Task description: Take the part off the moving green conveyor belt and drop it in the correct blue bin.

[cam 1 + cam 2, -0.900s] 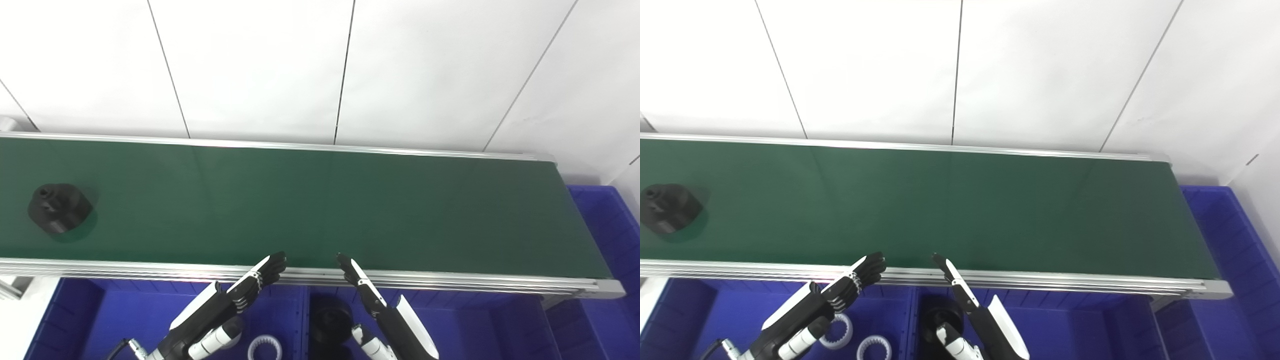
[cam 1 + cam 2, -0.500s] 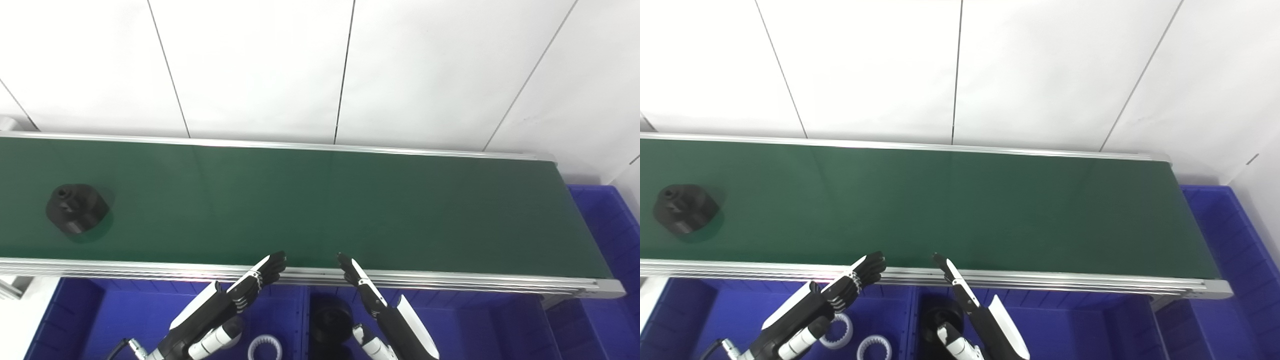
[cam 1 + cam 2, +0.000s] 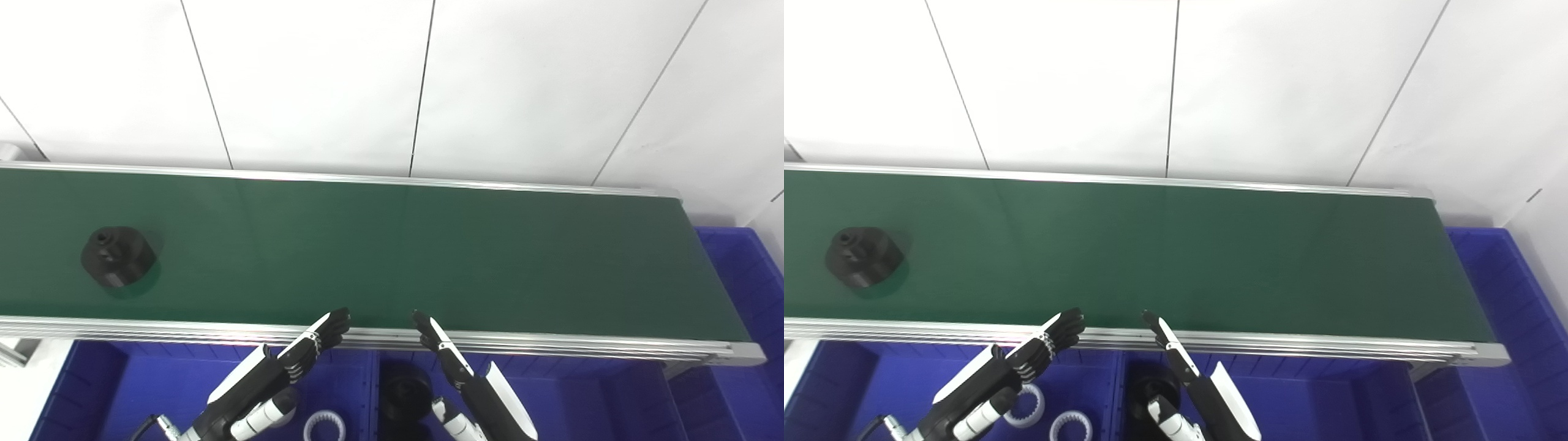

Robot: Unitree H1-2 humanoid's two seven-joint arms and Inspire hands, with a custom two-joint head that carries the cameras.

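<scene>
A black chunky part point(image 3: 117, 256) with a small boss on top rides on the green conveyor belt point(image 3: 392, 251) at the far left. My left hand point(image 3: 278, 367) is open and empty, fingers stretched toward the belt's near rail. My right hand point(image 3: 456, 367) is open and empty beside it, fingertips at the rail. Both hands hover over blue bins, far to the right of the part.
Blue bins line the belt's near side: the left bin point(image 3: 153, 392) holds white toothed rings point(image 3: 323, 425), the middle bin point(image 3: 582, 398) holds a black round part point(image 3: 404, 395). Another blue bin point(image 3: 744, 269) sits past the belt's right end. A white wall stands behind.
The black part has travelled to the right along the belt. Both hands have stayed where they were.
</scene>
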